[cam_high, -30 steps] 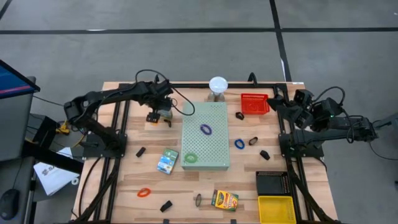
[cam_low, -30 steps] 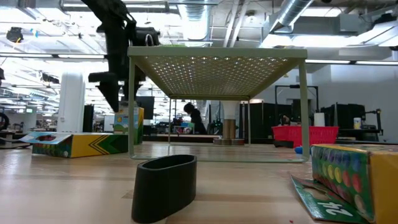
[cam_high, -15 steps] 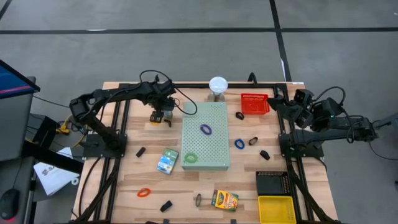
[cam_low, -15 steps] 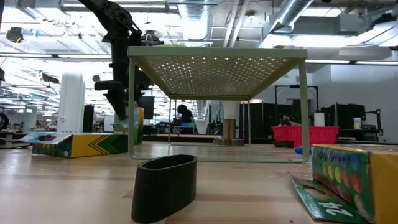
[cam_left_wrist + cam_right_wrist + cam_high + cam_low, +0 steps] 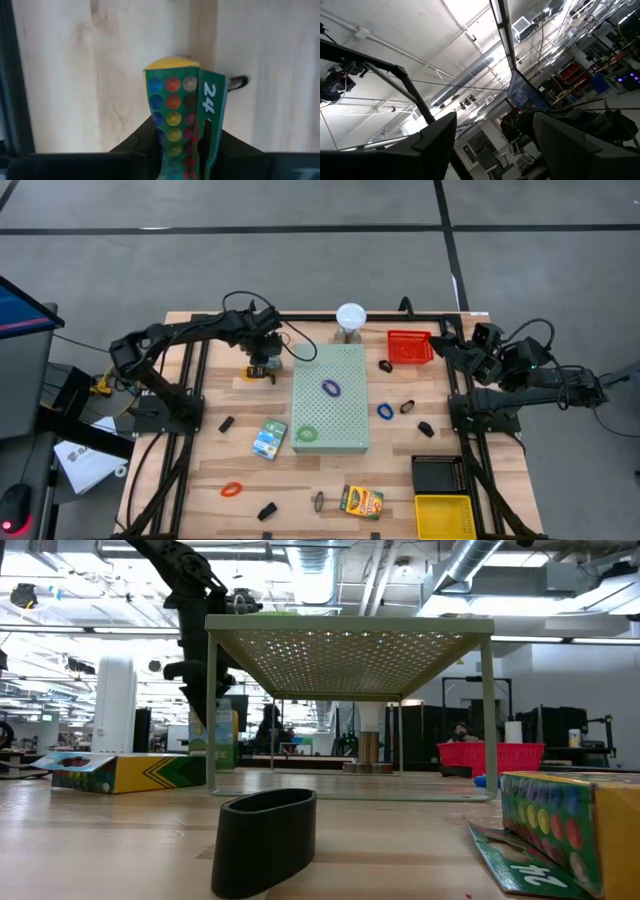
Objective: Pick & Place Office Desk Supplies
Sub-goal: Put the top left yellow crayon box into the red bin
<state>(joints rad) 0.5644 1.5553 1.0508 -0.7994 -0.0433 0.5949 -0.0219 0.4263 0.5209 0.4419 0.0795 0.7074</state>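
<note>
The left gripper [image 5: 262,364] is down over a small crayon box [image 5: 182,112] that stands upright on the table [image 5: 200,470], just left of the far-left corner of the pale-green perforated board [image 5: 331,405]. In the left wrist view its two dark fingers [image 5: 142,137] sit on either side of the box and press against its faces, so they are pinching it. In the low view the same box [image 5: 214,740] stands beside the board's left leg, with the arm coming down onto it from above.

The step in hand looks like securing this box for a lift. To do it well, the squeeze should be firm enough that the card box does not slide, but not so hard that it buckles. The lift should go straight up, because the board's leg and edge are very near and a sideways drift could catch on them. The open flap on the box may snag, so a slow rise is wise.

Other supplies lie well apart: a teal box [image 5: 269,438], another crayon box [image 5: 361,502], an orange band [image 5: 232,489] and a blue band [image 5: 385,411].

The right gripper [image 5: 448,346] waits at the far right by the red basket [image 5: 409,346], with its fingers spread and holding nothing.
</note>
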